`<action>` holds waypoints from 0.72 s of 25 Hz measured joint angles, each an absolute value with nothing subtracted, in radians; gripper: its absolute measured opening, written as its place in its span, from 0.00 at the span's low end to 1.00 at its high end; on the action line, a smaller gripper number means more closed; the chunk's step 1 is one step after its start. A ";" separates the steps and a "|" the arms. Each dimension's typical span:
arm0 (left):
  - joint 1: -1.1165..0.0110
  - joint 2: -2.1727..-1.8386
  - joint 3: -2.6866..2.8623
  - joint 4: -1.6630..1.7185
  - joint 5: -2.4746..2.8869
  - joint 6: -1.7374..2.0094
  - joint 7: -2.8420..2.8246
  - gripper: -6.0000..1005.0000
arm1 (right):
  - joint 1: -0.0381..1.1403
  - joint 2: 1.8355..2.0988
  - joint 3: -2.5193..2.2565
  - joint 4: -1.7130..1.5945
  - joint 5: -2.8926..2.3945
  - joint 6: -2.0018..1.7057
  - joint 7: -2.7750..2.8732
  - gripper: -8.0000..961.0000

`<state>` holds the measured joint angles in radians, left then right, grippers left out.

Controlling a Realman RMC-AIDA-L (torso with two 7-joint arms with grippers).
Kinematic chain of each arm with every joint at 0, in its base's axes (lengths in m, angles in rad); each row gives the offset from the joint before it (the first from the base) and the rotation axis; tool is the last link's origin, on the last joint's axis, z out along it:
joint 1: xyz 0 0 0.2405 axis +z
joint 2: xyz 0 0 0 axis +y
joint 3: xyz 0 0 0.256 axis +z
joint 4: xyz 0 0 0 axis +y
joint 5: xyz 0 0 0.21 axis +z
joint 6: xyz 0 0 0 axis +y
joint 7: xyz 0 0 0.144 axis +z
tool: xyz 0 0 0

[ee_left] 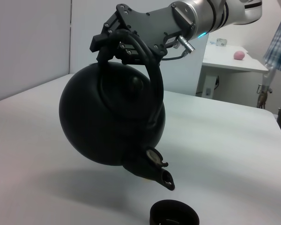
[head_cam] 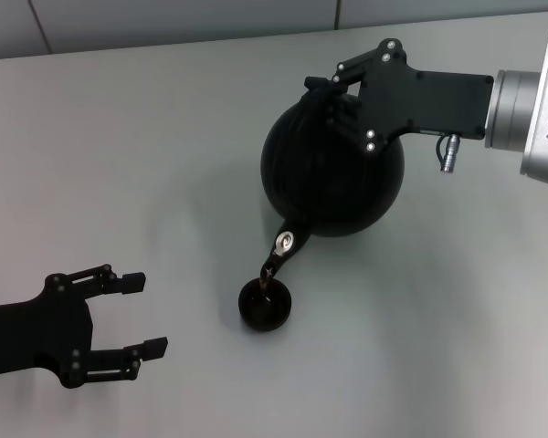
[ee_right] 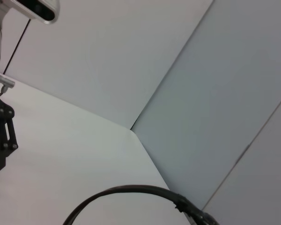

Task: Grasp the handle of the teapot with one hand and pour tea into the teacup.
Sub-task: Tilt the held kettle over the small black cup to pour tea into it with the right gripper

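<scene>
So, head view: the right gripper (head_cam: 333,91) has its jaws clamped on the handle (head_cam: 321,87) of the teapot (head_cam: 332,169), which hangs tipped above the counter (head_cam: 146,164), spout right over the teacup (head_cam: 264,305). The left gripper (head_cam: 144,315) sits low on the left, jaws wide apart, gripping nothing. Left wrist view: same pot in the air, spout angled down just above the cup's rim. Right wrist view: the handle's curve, plus wall, counter and the left gripper.
</scene>
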<state>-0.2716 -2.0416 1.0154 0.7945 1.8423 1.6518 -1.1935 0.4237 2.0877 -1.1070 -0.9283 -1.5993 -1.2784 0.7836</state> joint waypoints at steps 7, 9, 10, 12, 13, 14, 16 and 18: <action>-0.266 -2.041 1.015 0.795 1.842 1.651 -1.194 0.83 | 0.424 2.088 -1.129 -0.937 -1.601 -1.277 0.776 0.11; -0.264 -2.042 1.015 0.794 1.842 1.648 -1.194 0.83 | 0.424 2.088 -1.137 -0.942 -1.601 -1.276 0.773 0.11; -0.263 -2.042 1.015 0.793 1.842 1.644 -1.194 0.83 | 0.424 2.088 -1.140 -0.944 -1.601 -1.276 0.772 0.11; -0.262 -2.042 1.015 0.792 1.842 1.635 -1.193 0.83 | 0.424 2.088 -1.144 -0.946 -1.601 -1.276 0.772 0.11; -0.262 -2.042 1.015 0.791 1.842 1.633 -1.193 0.83 | 0.424 2.088 -1.145 -0.946 -1.601 -1.275 0.771 0.11; -0.262 -2.042 1.015 0.791 1.842 1.632 -1.193 0.83 | 0.424 2.088 -1.146 -0.948 -1.601 -1.275 0.771 0.11; -0.261 -2.042 1.015 0.790 1.842 1.635 -1.193 0.83 | 0.424 2.088 -1.150 -0.952 -1.602 -1.275 0.771 0.11; -0.261 -2.042 1.015 0.790 1.841 1.637 -1.193 0.83 | 0.423 2.088 -1.153 -0.955 -1.602 -1.274 0.771 0.11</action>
